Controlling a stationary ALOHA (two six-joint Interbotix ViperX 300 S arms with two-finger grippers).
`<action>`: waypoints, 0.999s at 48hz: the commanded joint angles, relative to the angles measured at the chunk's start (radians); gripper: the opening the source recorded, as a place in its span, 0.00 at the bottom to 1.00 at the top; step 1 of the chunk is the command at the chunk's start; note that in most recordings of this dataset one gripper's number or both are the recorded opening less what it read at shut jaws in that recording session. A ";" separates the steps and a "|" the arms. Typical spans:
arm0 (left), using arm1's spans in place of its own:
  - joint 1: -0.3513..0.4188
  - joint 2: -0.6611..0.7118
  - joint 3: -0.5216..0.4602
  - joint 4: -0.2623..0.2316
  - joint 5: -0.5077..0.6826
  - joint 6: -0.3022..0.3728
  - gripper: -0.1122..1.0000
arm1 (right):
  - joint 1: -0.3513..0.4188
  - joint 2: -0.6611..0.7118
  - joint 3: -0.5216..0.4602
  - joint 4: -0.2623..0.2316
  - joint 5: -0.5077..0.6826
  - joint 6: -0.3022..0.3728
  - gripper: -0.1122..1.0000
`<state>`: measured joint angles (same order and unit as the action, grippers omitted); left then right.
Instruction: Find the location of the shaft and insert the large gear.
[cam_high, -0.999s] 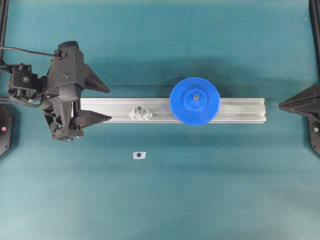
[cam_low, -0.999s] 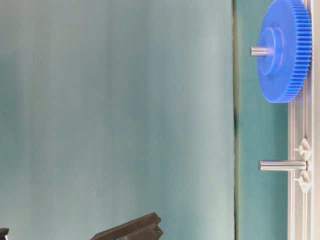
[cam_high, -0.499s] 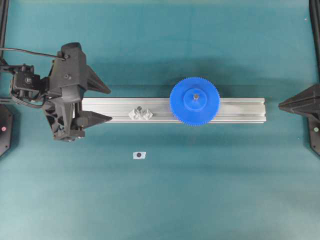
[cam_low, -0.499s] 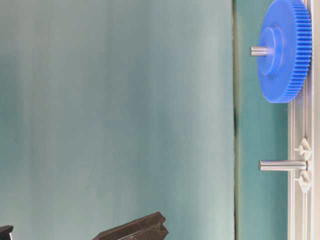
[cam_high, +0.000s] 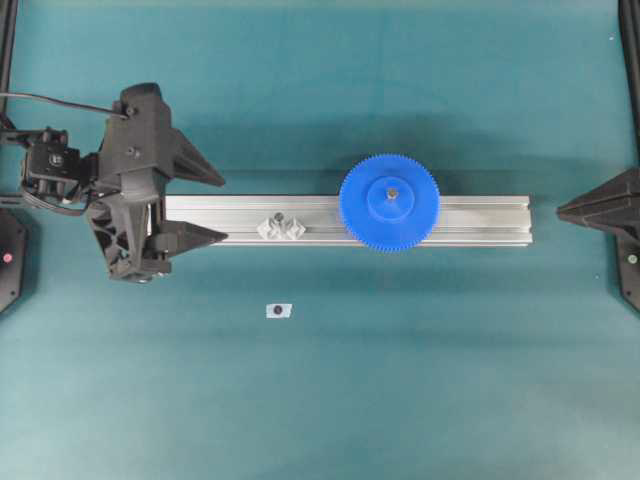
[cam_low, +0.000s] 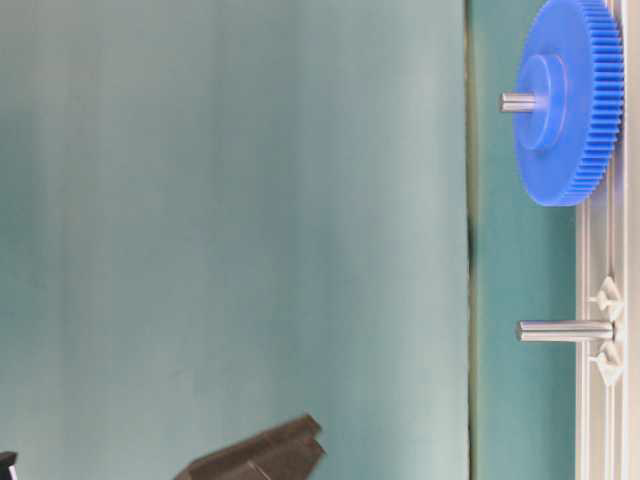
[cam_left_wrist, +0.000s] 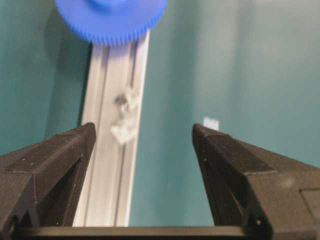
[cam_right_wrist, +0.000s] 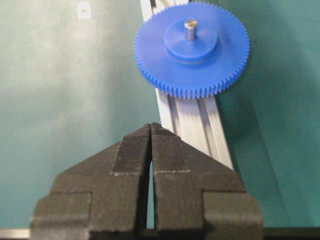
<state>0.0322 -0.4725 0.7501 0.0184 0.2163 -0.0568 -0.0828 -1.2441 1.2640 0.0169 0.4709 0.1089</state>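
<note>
The large gear (cam_high: 389, 202) is bright blue and lies flat on the aluminium rail (cam_high: 480, 220), right of its middle. A metal pin pokes up through the gear's hub (cam_right_wrist: 190, 29). From table level the gear (cam_low: 570, 100) is seen seated on that pin. Left of it stands the shaft (cam_high: 281, 224), a bare thin pin (cam_low: 565, 330) between two clear brackets. My left gripper (cam_high: 223, 210) is open at the rail's left end, empty, with its fingers either side of the rail's line (cam_left_wrist: 144, 127). At the right end my right gripper (cam_high: 560, 211) is shut and empty (cam_right_wrist: 151, 125).
A small white tag (cam_high: 278, 310) with a dark dot lies on the teal mat in front of the rail, below the shaft. Black frame parts (cam_high: 8, 255) stand at the left and right edges.
My left gripper has hardly moved. The gear, the shaft and the right gripper have stayed put.
</note>
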 joint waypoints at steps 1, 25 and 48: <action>-0.002 -0.011 0.000 0.003 -0.040 0.000 0.80 | -0.002 0.011 -0.009 -0.002 -0.008 0.008 0.11; -0.003 -0.014 0.014 0.003 -0.046 -0.003 0.79 | -0.002 0.008 -0.003 -0.002 -0.006 0.006 0.11; -0.002 -0.015 0.026 0.003 -0.046 0.003 0.79 | -0.002 -0.006 -0.003 -0.002 -0.006 0.006 0.11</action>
<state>0.0337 -0.4755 0.7839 0.0184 0.1795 -0.0568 -0.0828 -1.2563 1.2717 0.0169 0.4694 0.1089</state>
